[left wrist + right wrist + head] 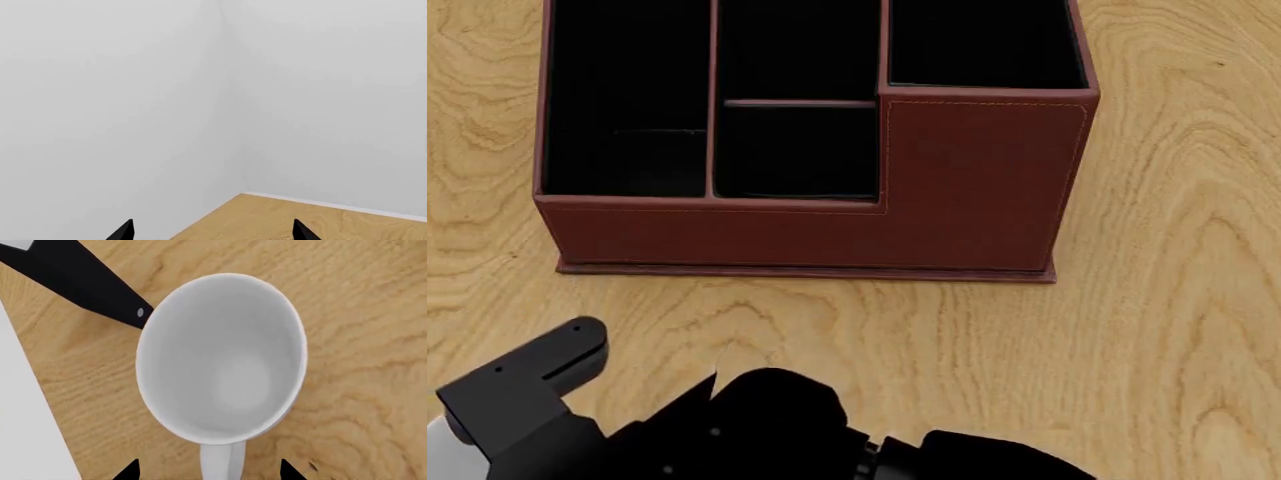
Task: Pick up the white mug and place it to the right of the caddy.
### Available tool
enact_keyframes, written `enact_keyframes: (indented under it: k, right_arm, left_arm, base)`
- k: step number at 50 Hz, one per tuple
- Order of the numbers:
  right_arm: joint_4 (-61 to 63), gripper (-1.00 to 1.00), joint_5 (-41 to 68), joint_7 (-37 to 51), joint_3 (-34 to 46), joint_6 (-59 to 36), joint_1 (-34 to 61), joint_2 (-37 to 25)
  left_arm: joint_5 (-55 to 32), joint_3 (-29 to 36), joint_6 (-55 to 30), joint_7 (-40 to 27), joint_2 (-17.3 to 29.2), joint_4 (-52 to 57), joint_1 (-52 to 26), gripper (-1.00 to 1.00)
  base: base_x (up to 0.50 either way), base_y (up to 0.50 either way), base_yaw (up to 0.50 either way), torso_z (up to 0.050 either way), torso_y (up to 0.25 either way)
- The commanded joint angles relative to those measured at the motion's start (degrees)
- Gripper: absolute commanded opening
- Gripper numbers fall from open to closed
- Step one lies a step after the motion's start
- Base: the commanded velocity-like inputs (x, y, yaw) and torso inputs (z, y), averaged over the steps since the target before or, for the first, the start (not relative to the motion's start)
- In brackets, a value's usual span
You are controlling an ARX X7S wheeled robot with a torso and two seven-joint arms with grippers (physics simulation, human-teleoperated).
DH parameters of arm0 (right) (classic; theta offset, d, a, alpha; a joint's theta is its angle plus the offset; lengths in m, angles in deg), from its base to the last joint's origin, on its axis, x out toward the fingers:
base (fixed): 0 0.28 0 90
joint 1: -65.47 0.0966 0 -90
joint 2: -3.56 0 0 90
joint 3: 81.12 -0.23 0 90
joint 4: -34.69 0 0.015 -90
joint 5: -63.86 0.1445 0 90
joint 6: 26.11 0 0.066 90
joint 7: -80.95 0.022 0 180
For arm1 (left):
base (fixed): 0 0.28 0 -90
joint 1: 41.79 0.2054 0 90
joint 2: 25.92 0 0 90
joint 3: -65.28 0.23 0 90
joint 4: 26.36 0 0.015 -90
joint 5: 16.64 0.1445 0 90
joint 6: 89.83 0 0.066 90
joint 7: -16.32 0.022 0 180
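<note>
**Student:** Where does the white mug (223,360) lie relative to the right pincer (208,471)?

**Instructor:** Directly under it. The right wrist view looks straight down into the open mouth of the mug, which stands upright on the wooden worktop (360,305). The mug's long axis therefore runs along the camera's line of sight, and its handle (223,460) points back between the two fingertips.

**Student:** How are the right jaws set?

**Instructor:** Spread wide, one tip on each side of the handle, gripping nothing. The judgement is that a straight descent would bring them astride the handle or the near wall.

**Student:** And the left arm?

**Instructor:** The left pincer (213,231) is likewise spread and empty, and faces a bare wall corner. The right arm is clearly the nearer one.

**Student:** Does the head view show the mug?

**Instructor:** Only part of it, at the bottom left edge. It also shows a black arm and the caddy (974,190), with bare worktop to its right.
</note>
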Motion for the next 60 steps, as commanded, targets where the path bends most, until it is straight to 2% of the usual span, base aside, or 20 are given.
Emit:
enact_keyframes:
  k: [1, 36, 60]
  right_arm:
    - [-0.8, 1.00, 0.1, -1.2, 2.7, 1.7, 0.3, 0.1]
    - [-2.9, 1.00, 5.2, -6.3, 16.3, 11.5, 5.5, 0.5]
    - [-2.3, 1.00, 4.9, -6.0, 17.5, 11.6, 4.6, 0.6]
  left_arm:
    - [-0.1, 0.0, -0.3, 0.2, -0.1, 0.1, -0.3, 1.00]
    - [1.1, 1.6, -0.7, 1.2, -0.7, -0.8, -1.4, 1.00]
    - [1.8, 1.1, -0.9, 2.4, -2.0, -0.8, -1.2, 1.00]
  base:
    - [0.00, 0.00, 0.00, 0.000, 0.000]
    - [0.00, 0.00, 0.00, 0.000, 0.000]
    - [0.00, 0.00, 0.00, 0.000, 0.000]
